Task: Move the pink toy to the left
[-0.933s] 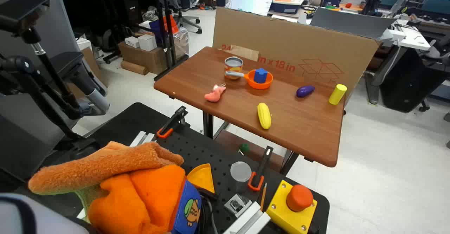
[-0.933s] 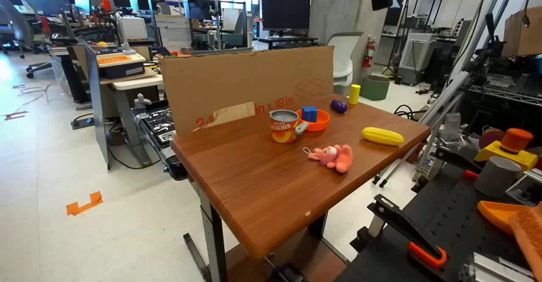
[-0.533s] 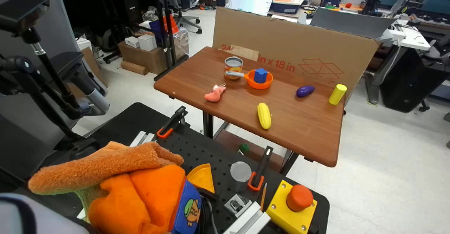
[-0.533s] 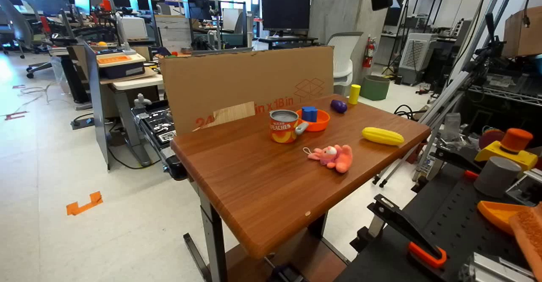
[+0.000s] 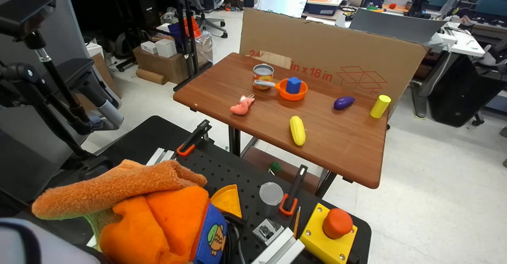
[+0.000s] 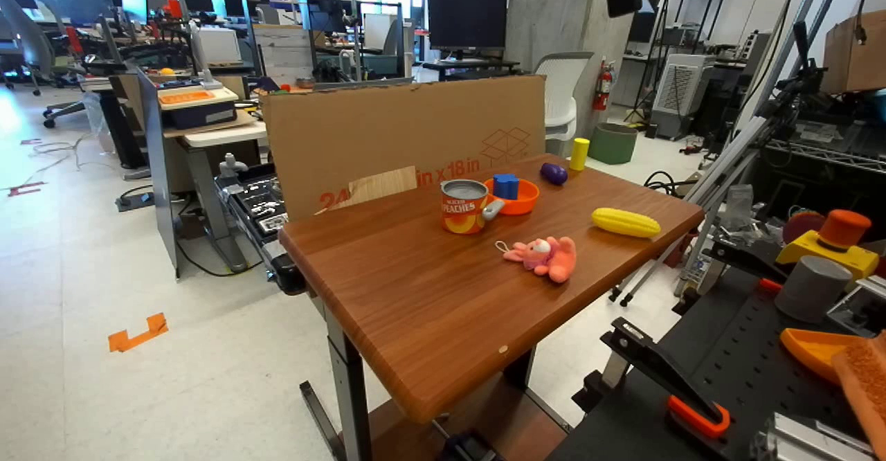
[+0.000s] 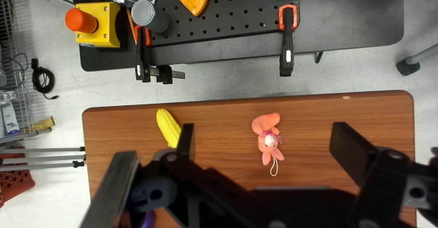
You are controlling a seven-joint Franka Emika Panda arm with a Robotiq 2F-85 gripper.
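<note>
Corn [image 6: 626, 222] and peach can [image 6: 461, 217] near pink toy [image 6: 557, 260], end effector [image 7: 262, 146] empty, jaws wide apart

In an exterior view the pink toy [image 5: 242, 105] is on the left part of the table [image 5: 222, 82], close to the near long edge. Small salmon-pink plush, rabbit-like. Lying down at a slant: rounded, bulky end near-left, cord-loop end far-right. Wrist view shows it face up: white muzzle, purplish-pink bit of collar, two short ears and a thin white loop toward the far side, rounded end toward the near edge.
</note>
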